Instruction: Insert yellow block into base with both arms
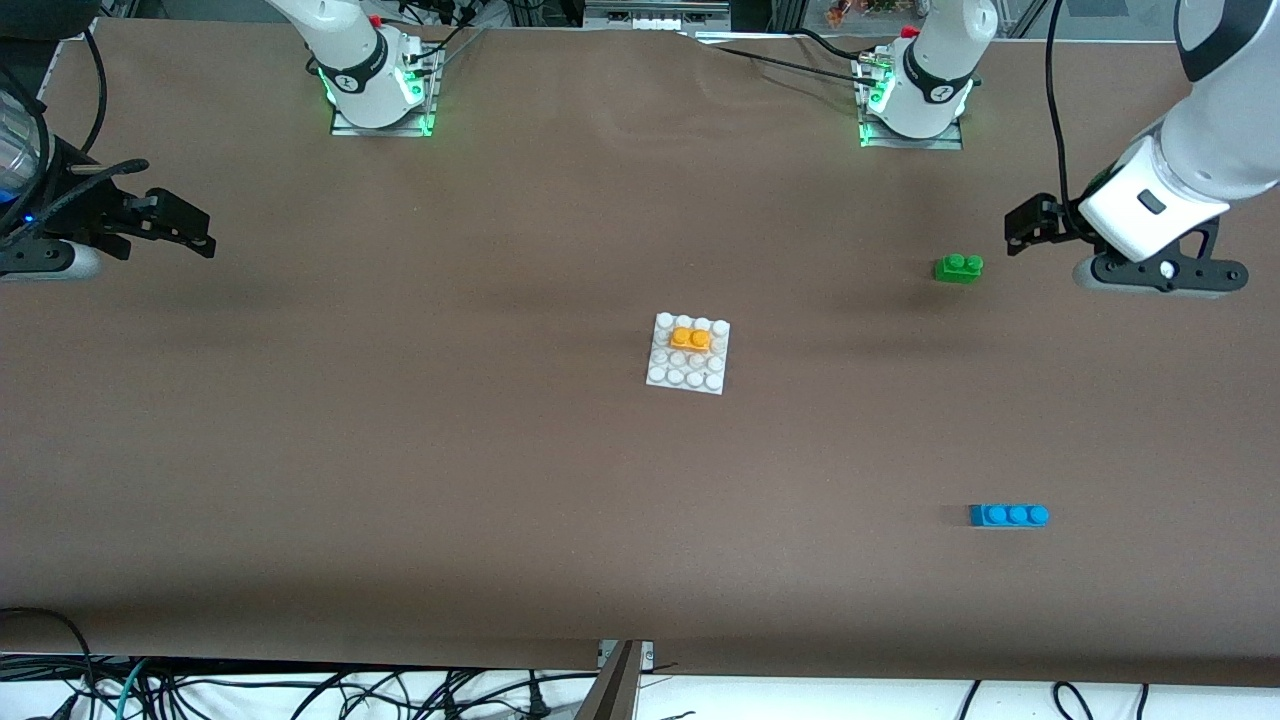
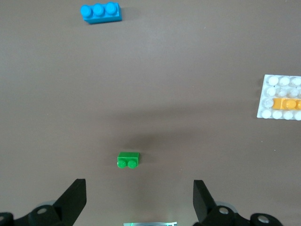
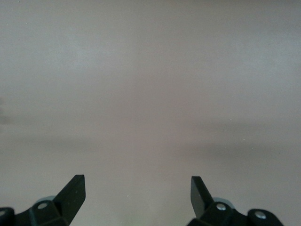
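Brown cloth covers the counter (image 1: 400, 450), and from the front we see the white base (image 1: 660, 374) at its middle with the yellow block (image 1: 691, 339) on it, in the second stud row from the robots' edge, sitting level. Our left end effector (image 1: 1025, 232) hangs over the left arm's end of the counter, just beside the green brick (image 1: 958, 267); our right end effector (image 1: 185, 225) hangs over the right arm's end. A blue brick (image 1: 1008, 515) lies nearer the camera than the green one. In the left wrist view the fingers (image 2: 75, 197) stand wide apart, holding nothing, with the green brick and blue brick below and the base at the frame's edge, the orange-yellow block's two studs showing. In the right wrist view the fingers (image 3: 74, 192) are spread too, over bare cloth. We judge the block seated and the right arm waiting while the left moves; if pressing is still needed, we would steady the base with one arm and push straight down.
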Robot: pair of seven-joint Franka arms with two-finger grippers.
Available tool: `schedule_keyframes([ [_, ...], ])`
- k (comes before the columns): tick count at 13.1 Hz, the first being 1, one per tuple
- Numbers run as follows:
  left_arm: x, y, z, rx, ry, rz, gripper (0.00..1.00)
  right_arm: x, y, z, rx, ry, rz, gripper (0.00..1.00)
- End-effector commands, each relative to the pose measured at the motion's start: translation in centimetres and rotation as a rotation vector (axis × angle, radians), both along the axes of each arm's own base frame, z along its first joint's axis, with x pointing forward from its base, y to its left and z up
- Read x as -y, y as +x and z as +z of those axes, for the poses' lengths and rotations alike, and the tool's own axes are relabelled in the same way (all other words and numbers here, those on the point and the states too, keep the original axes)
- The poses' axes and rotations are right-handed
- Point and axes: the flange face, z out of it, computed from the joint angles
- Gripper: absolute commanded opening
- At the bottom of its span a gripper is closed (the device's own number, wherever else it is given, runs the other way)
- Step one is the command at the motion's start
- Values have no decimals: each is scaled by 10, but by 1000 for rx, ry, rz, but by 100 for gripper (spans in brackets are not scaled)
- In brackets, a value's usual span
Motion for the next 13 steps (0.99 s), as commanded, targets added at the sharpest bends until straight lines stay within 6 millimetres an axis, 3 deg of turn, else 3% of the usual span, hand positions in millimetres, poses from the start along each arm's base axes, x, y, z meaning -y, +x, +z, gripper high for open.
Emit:
schedule_keyframes([
  [1, -18, -5, -1, 17, -29, 7, 100, 1, -2, 2, 1, 4, 2, 99],
  [10, -9, -3, 9, 15, -49, -17, 100, 2, -2, 2, 0, 3, 2, 99],
  [13, -16, -2, 9, 14, -66, 7, 100, 1, -2, 2, 1, 4, 2, 99],
])
